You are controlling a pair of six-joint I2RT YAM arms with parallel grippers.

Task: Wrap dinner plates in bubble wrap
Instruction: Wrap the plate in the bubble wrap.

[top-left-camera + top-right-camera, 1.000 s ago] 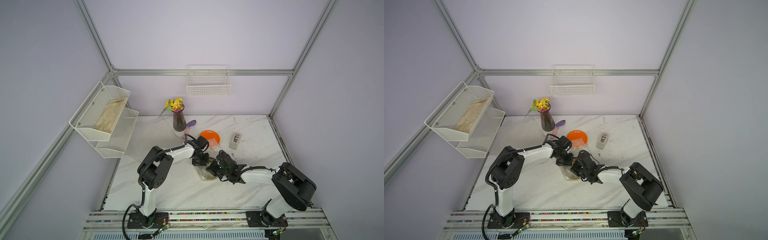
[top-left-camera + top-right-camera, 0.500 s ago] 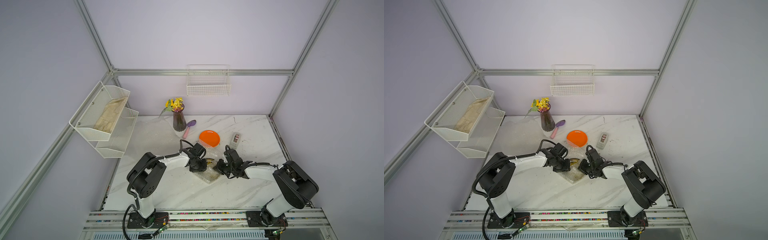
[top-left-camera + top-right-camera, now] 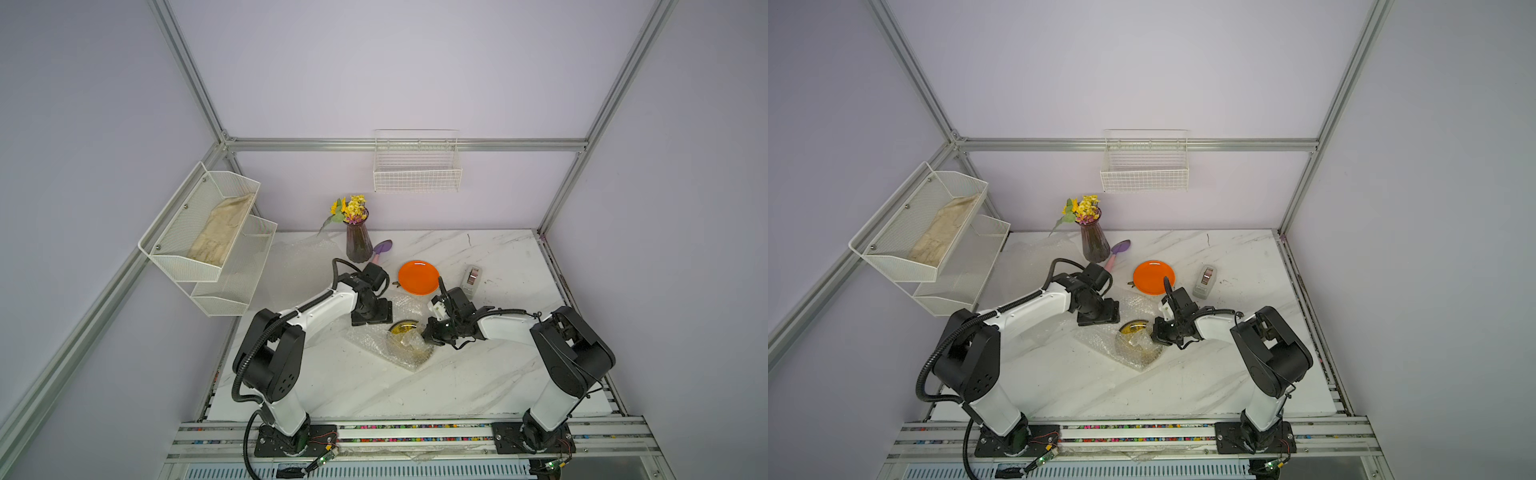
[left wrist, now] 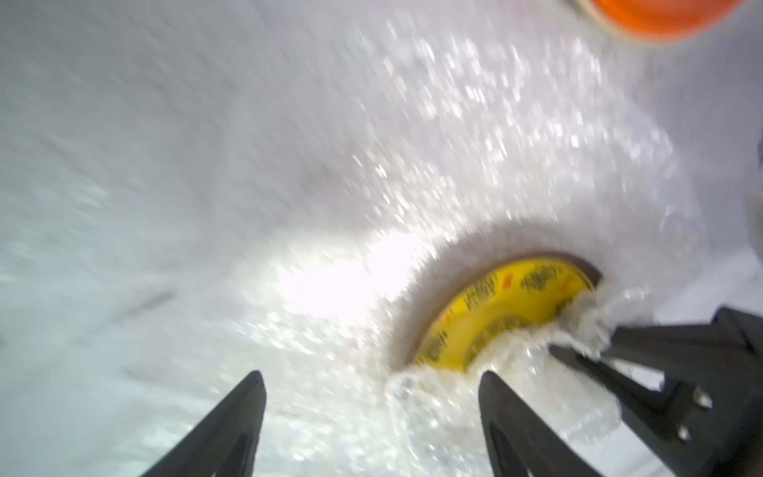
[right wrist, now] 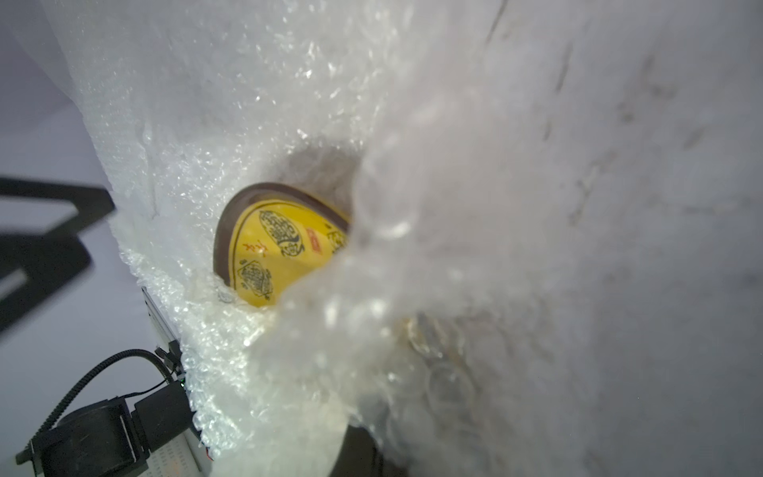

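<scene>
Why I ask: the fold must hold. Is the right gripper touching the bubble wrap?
Touching. The left wrist view shows the right gripper shut on a bunched fold of the bubble wrap lying over the yellow plate.

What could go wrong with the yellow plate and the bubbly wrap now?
Only the right pincer pinches the bubble wrap folded over the yellow plate; the left pincer is open and empty, so the fold may spring back. One edge of the plate is uncovered, so a tug might slide it out. The orange plate sits close and could get bumped.
</scene>
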